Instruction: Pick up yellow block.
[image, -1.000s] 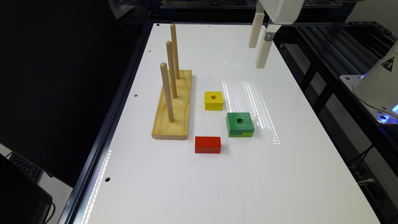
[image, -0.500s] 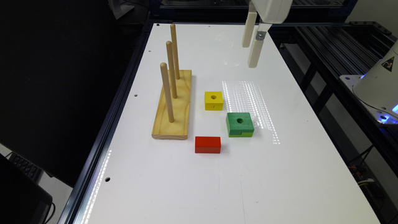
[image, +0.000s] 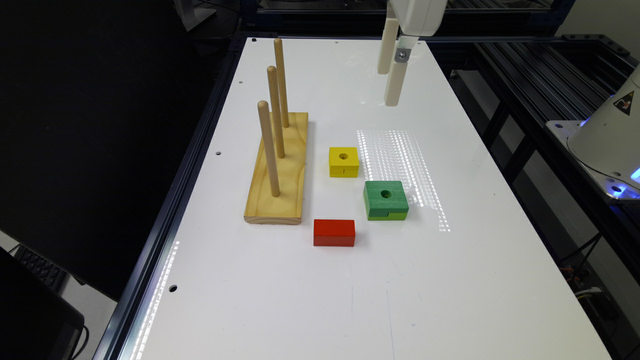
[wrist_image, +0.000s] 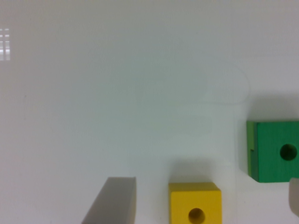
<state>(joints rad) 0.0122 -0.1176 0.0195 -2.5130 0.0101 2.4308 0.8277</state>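
The gripper (image: 390, 87), fingers spread and empty, hangs above the white table (image: 450, 280) well apart from the yellow block (image: 344, 161), which lies between the peg board (image: 277, 175) and the green block (image: 385, 199).

White glossy table (image: 450, 280) with light glare; dark metal framing (image: 520, 75) around; black surroundings beyond.

No text, brand or number can be read on anything here. The only sign is a small yellow warning triangle (image: 625, 103) with a dark symbol, on the white robot base (image: 607, 137) at the exterior view's right of the claw (image: 389, 85); the symbol is too small to make out.
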